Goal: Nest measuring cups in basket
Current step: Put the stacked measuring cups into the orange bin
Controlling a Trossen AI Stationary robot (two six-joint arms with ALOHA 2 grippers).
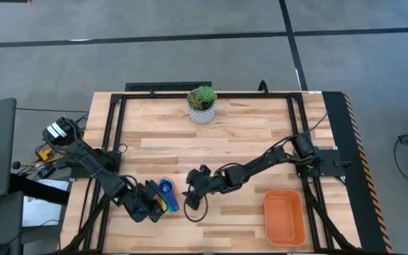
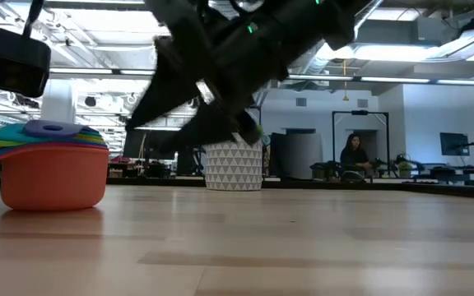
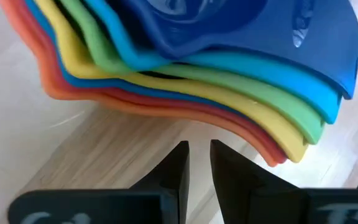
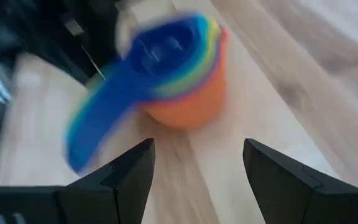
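Note:
The measuring cups (image 1: 167,195) are nested in one stack standing on the wood near the table's front, left of middle. An orange cup (image 2: 53,175) is at the bottom and a dark blue one (image 4: 160,53) on top, and their handles (image 3: 229,93) fan out to one side. My left gripper (image 3: 197,163) is just short of those handles and lower than them, with only a narrow gap between its fingers and nothing in it. My right gripper (image 4: 197,165) stands wide open on the stack's right, pointing at it. The orange basket (image 1: 284,216) lies at the front right.
A white pot with a green plant (image 1: 202,105) stands at the table's far edge, in the middle. Bare wood lies between the stack and the basket. A person sits in the room far behind the table (image 2: 356,156).

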